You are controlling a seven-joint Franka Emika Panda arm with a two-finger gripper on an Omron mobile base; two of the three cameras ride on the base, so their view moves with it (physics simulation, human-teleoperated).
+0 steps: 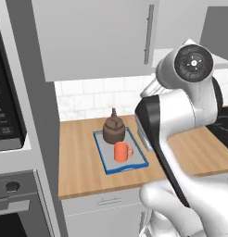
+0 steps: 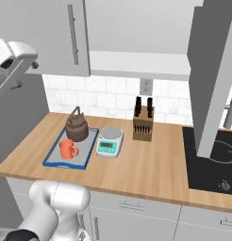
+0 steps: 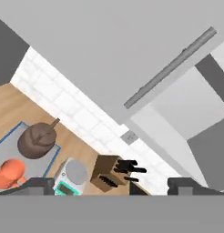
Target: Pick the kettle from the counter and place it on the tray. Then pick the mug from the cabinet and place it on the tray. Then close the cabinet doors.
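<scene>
— Dark fingertips of the two-finger gripper (image 3: 111, 185) stand spread wide, nothing between them. See what they face?

— The flat light grey left cabinet door (image 3: 109, 50), shut by the look of it, its long silver bar handle (image 3: 170, 67) slanting across the hand view. In the room that bar runs upright.

— And the other one?

— The light grey right door panel (image 2: 214, 70) is swung out over the black cooktop (image 2: 214, 162), past the pale open shelf (image 2: 139, 61). That's the one left, I'd say, lying to the gripper's right.

— Kettle and mug?

— The squat dark brown kettle (image 1: 113, 129) and small orange mug (image 1: 122, 152) sit together on the grey blue-rimmed tray (image 1: 136, 161) on the light wooden counter (image 1: 79, 162), well below.

— Anything in the way?

— The white-and-teal scale (image 2: 111, 141) and brown knife block (image 2: 143, 123) stand low, under the door's swing.
</scene>
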